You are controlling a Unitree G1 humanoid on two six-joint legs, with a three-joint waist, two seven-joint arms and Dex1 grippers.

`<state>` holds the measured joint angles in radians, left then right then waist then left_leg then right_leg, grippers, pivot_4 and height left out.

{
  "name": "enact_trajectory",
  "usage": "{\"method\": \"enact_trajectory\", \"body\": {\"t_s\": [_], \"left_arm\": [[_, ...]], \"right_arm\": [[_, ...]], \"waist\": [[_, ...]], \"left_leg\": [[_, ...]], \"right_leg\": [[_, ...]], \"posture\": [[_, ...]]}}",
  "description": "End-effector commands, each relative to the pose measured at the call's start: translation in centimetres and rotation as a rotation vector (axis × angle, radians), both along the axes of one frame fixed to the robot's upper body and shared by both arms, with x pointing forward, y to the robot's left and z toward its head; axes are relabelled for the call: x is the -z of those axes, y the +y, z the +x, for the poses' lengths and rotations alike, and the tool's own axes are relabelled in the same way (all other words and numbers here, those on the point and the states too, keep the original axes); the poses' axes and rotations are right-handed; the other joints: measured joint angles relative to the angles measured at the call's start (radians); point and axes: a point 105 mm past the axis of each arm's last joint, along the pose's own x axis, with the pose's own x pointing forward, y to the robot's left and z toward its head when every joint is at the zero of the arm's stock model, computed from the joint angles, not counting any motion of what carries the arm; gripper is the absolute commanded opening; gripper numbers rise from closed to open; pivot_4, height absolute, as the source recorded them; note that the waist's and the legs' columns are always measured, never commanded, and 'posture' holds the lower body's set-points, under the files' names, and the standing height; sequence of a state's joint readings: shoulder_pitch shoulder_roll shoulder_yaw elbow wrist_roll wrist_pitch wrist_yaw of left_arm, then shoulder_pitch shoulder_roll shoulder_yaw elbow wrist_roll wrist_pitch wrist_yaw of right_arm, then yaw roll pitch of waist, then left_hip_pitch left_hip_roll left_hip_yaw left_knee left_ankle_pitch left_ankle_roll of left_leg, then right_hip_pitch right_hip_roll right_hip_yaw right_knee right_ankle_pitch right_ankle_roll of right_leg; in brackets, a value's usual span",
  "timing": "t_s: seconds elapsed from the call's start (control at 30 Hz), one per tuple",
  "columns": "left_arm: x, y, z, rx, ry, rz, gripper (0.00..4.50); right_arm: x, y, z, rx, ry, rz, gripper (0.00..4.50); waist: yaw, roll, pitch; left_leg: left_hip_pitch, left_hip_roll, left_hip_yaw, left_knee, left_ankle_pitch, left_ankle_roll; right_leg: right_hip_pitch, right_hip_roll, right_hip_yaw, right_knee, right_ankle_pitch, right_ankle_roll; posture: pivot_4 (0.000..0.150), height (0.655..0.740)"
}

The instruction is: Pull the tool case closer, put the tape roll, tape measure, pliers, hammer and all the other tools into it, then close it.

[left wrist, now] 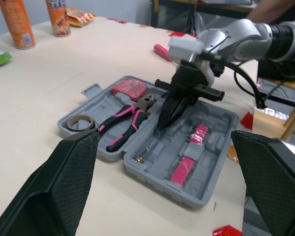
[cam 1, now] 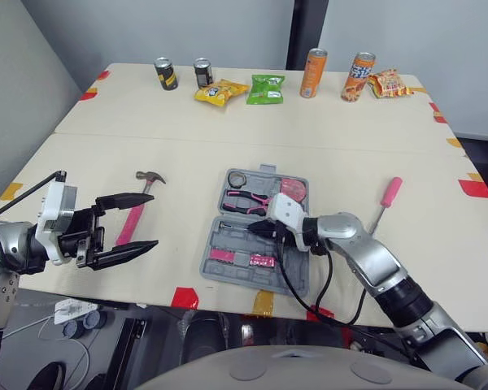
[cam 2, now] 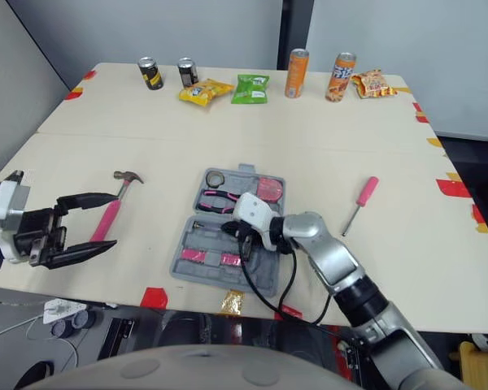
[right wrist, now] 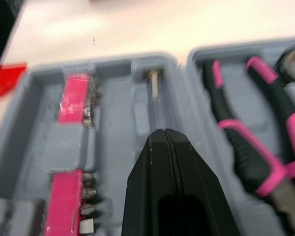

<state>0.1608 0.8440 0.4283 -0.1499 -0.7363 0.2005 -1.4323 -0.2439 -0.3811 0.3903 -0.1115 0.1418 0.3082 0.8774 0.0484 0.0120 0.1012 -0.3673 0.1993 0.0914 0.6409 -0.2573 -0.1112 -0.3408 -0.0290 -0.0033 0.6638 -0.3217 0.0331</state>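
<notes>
The grey tool case lies open near the table's front edge. In it are a tape roll, pink-handled pliers, a pink tape measure, pink bit holders and a small metal bit. My right gripper is shut and empty, its tips pointing down into the case's front half. A pink-handled hammer lies left of the case. My left gripper is wide open there, and the handle shows between its fingers. A pink screwdriver lies right of the case.
Two dark cans, two orange cans and snack bags line the table's far edge. Red and yellow tape marks dot the table edges. A black cable hangs from my right wrist across the case's front.
</notes>
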Motion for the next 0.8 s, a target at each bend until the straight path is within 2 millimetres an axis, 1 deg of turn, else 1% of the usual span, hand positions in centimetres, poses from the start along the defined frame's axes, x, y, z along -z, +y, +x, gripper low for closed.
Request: {"method": "enact_trajectory", "body": {"t_s": [0.03, 0.07, 0.1, 0.17, 0.2, 0.27, 0.33, 0.37, 0.4, 0.43, 0.53, 0.57, 0.63, 0.73, 0.8], "left_arm": [[-0.9, 0.7, 0.1, -0.064, -0.032, -0.035, 4.50], [-0.9, 1.1, 0.2, -0.093, -0.031, -0.044, 4.50], [-0.9, 1.4, 0.3, -0.122, -0.030, -0.054, 4.50], [-0.9, 2.6, 0.6, -0.208, -0.030, -0.080, 4.50], [-0.9, 3.2, 0.8, -0.253, -0.029, -0.094, 4.50], [-0.6, 4.9, 0.9, -0.356, -0.030, -0.119, 4.50], [0.0, 7.6, 0.9, -0.508, -0.020, -0.157, 4.50], [0.2, 8.4, 0.8, -0.554, -0.016, -0.168, 4.50], [0.8, 9.7, 0.7, -0.629, -0.008, -0.182, 4.50], [1.3, 10.6, 0.7, -0.682, 0.000, -0.183, 4.50], [2.8, 12.4, 0.4, -0.780, 0.022, -0.167, 4.50], [3.3, 12.9, 0.3, -0.809, 0.034, -0.167, 4.50], [4.3, 13.7, 0.1, -0.854, 0.052, -0.161, 4.50], [5.8, 15.1, -0.4, -0.930, 0.082, -0.162, 4.50], [6.6, 16.2, -0.8, -0.977, 0.100, -0.163, 4.50]], "right_arm": [[-4.3, -1.1, -0.3, -0.007, -0.111, 0.155, 0.03], [-5.1, -1.9, -0.4, 0.013, -0.126, 0.194, 0.03], [-5.6, -2.5, -0.5, 0.027, -0.135, 0.218, 0.03], [-6.4, -4.3, -0.2, 0.104, -0.157, 0.274, 0.03], [-6.6, -5.2, -0.1, 0.141, -0.162, 0.289, 0.03], [-6.4, -7.9, 0.1, 0.234, -0.177, 0.285, 0.03], [-5.7, -12.5, -0.1, 0.382, -0.175, 0.261, 0.03], [-5.6, -13.9, -0.3, 0.427, -0.174, 0.254, 0.03], [-5.0, -16.4, -0.8, 0.495, -0.165, 0.239, 0.03], [-4.7, -18.5, -1.2, 0.563, -0.165, 0.225, 0.03], [-3.8, -22.8, -2.8, 0.698, -0.149, 0.205, 0.03], [-3.3, -24.3, -3.4, 0.752, -0.144, 0.194, 0.26], [-2.5, -26.3, -4.5, 0.827, -0.135, 0.176, 0.85], [-1.2, -28.7, -6.1, 0.926, -0.109, 0.165, 1.88], [-0.5, -29.8, -7.1, 0.973, -0.099, 0.155, 2.58]], "waist": [[0.000, 0.000, 0.000], [0.000, 0.000, 0.000], [0.001, 0.000, 0.000], [0.002, 0.000, 0.000], [0.003, 0.000, 0.000], [0.002, 0.000, 0.000], [0.003, 0.000, 0.000], [0.004, 0.000, 0.000], [0.005, -0.001, 0.000], [0.007, -0.001, 0.000], [0.006, -0.001, 0.000], [0.004, -0.001, 0.000], [0.002, -0.001, 0.000], [-0.003, -0.001, 0.000], [-0.007, -0.001, 0.001]], "left_leg": [[0.000, 0.000, 0.000, 0.000, 0.000, 0.000], [0.000, 0.000, 0.000, 0.000, 0.000, 0.000], [0.000, 0.000, 0.000, 0.000, 0.000, 0.000], [0.000, 0.000, 0.000, 0.000, 0.000, 0.000], [0.000, 0.000, 0.000, 0.000, 0.000, 0.000], [0.000, 0.000, 0.000, 0.000, 0.000, 0.000], [0.000, 0.000, 0.000, -0.001, 0.000, 0.000], [0.000, 0.000, 0.000, -0.001, 0.000, 0.000], [0.000, 0.000, 0.000, -0.001, 0.000, 0.001], [0.000, -0.001, 0.000, -0.002, -0.001, 0.001], [0.001, -0.001, -0.001, -0.004, -0.001, 0.003], [0.002, -0.001, -0.001, -0.004, -0.001, 0.004], [0.002, -0.001, -0.002, -0.005, -0.001, 0.005], [0.002, -0.001, -0.002, -0.006, -0.001, 0.006], [0.002, -0.002, -0.002, -0.007, -0.002, 0.008]], "right_leg": [[0.000, 0.000, 0.000, 0.000, 0.000, 0.000], [0.000, 0.000, 0.000, 0.000, 0.000, 0.000], [0.000, 0.000, 0.000, -0.001, 0.000, 0.000], [0.000, 0.000, 0.000, -0.001, 0.000, 0.000], [0.000, 0.000, 0.000, -0.001, 0.000, 0.000], [0.001, 0.000, 0.000, -0.002, 0.000, 0.000], [0.001, 0.000, 0.000, -0.003, 0.000, 0.000], [0.001, -0.001, 0.000, -0.003, 0.000, 0.000], [0.001, -0.001, 0.000, -0.004, 0.000, 0.000], [0.002, -0.001, 0.000, -0.006, 0.000, 0.000], [0.006, -0.002, -0.002, -0.010, 0.000, 0.001], [0.007, -0.002, -0.002, -0.010, 0.000, 0.001], [0.007, -0.002, -0.003, -0.010, 0.000, 0.001], [0.007, -0.002, -0.003, -0.011, 0.000, 0.000], [0.007, -0.002, -0.004, -0.012, 0.000, 0.000]], "posture": [[0.150, 0.7400], [0.150, 0.7400], [0.150, 0.7400], [0.150, 0.7400], [0.150, 0.7400], [0.150, 0.7400], [0.150, 0.7400], [0.150, 0.7400], [0.150, 0.7400], [0.150, 0.7400], [0.150, 0.7400], [0.150, 0.7400], [0.150, 0.7400], [0.150, 0.7400], [0.150, 0.7400]]}}
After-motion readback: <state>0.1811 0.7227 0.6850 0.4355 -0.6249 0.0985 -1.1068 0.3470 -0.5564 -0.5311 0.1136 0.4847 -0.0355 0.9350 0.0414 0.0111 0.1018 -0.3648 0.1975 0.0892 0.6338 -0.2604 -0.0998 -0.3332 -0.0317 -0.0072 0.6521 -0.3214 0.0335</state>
